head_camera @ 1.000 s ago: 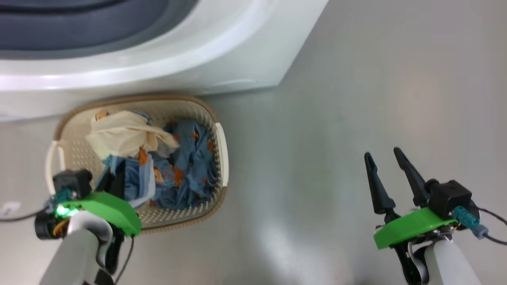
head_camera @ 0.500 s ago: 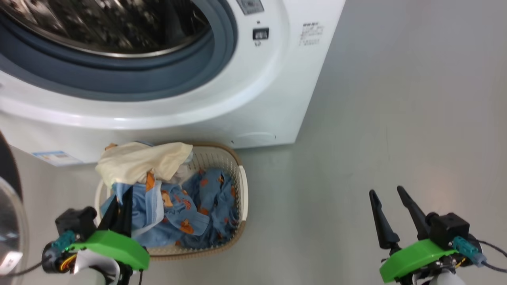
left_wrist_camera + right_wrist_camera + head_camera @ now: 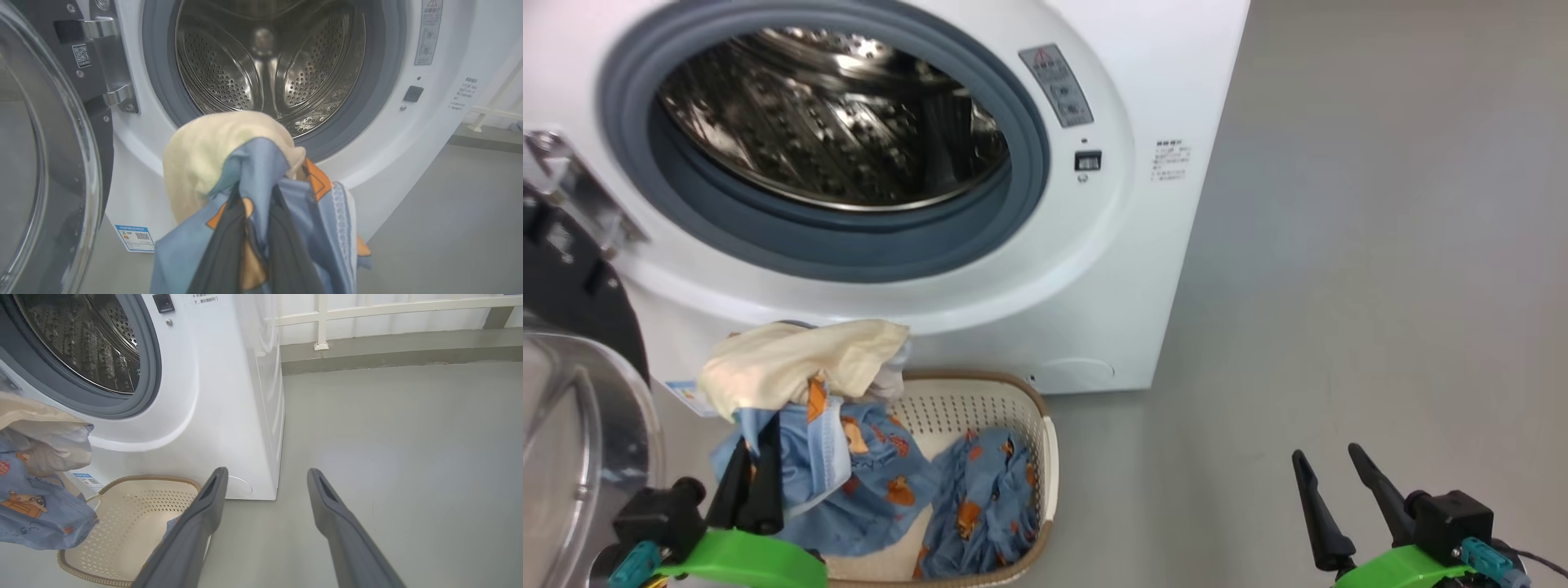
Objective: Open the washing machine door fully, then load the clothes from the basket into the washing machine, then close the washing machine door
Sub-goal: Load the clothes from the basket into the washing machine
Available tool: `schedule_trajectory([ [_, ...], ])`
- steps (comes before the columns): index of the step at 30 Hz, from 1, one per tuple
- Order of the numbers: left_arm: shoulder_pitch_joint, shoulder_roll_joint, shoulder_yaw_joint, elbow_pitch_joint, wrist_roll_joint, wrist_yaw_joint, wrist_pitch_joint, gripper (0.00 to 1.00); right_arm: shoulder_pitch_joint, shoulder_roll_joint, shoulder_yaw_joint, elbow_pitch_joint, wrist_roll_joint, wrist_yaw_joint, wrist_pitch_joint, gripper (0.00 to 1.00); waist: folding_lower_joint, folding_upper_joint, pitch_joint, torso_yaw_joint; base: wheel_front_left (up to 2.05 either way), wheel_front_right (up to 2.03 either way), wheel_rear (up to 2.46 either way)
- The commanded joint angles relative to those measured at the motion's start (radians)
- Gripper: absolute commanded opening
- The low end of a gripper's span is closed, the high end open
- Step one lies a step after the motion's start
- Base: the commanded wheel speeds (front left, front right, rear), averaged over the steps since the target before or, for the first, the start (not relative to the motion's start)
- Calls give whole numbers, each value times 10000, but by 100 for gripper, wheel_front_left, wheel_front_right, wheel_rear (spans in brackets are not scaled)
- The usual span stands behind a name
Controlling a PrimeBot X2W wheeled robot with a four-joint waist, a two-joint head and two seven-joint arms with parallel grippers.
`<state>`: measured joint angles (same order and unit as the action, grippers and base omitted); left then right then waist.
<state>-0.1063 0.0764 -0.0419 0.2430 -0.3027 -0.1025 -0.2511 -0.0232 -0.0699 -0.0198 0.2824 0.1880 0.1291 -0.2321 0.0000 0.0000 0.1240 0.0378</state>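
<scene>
The washing machine (image 3: 1143,269) stands open, its steel drum (image 3: 265,61) bare inside the grey ring. The washing machine door (image 3: 572,425) is swung out at the left. My left gripper (image 3: 758,437) is shut on a bunch of the clothes (image 3: 809,376), blue printed fabric with a cream part, hanging above the left end of the basket (image 3: 1049,457). In the left wrist view the held clothes (image 3: 212,155) hang just below the drum mouth, around my gripper (image 3: 255,192). Another blue piece (image 3: 980,506) lies in the basket. My right gripper (image 3: 1325,452) is open over the floor.
Bare grey floor (image 3: 1380,245) stretches to the right of the machine. A white railing (image 3: 322,322) and a low kerb run along the far wall. The basket (image 3: 122,522) sits against the machine's lower front, left of my right gripper (image 3: 266,473).
The head camera has tilted up, bringing the drum into view. My left gripper has risen with the cream and blue clothes out of the basket. The right gripper stays open.
</scene>
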Motion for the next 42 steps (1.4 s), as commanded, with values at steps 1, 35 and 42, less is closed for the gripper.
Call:
schedule_trajectory([
  [1,41,138,437,-526,185,24,-106,0,68,-118,210,-316,108,16,39,100,0,0,-569,210,0,0,0],
  [35,1541,34,913,-2016,381,5,-107,0,519,-179,168,-1342,-186,16,211,100,0,0,-1096,85,0,0,0],
  [42,1428,-50,890,-1946,389,-20,-107,0,360,-158,138,-1564,-305,16,136,100,0,0,-814,-28,0,0,0],
])
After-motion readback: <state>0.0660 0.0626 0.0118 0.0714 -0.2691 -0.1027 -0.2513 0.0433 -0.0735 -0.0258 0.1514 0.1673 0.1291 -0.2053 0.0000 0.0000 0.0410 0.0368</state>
